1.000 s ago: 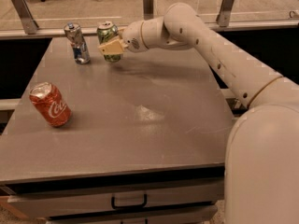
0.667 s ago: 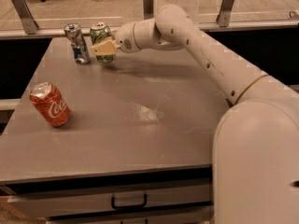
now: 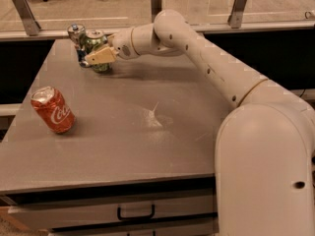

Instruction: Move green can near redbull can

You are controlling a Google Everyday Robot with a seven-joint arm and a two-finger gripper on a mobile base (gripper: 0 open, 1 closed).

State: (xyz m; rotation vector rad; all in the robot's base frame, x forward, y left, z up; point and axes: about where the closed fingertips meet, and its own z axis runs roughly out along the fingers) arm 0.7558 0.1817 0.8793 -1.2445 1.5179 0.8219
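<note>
Coke can (image 3: 52, 116) upright at table (image 3: 123, 151) left edge, well apart from the rest. Far-left corner: redbull can (image 3: 77, 34) upright, green can (image 3: 94, 40) just beside it on its right, touching or nearly so, can't tell which. Gripper (image 3: 96, 57) is at the green can, opening round its middle; one tan finger (image 3: 102, 56) crosses the can's front, the other is hidden behind. Can't tell if the can's base sits on the table or just above it. Arm (image 3: 211, 68) reaches in from the right across the far side of the table. Drawer handle (image 3: 135, 213) below the front edge.
</note>
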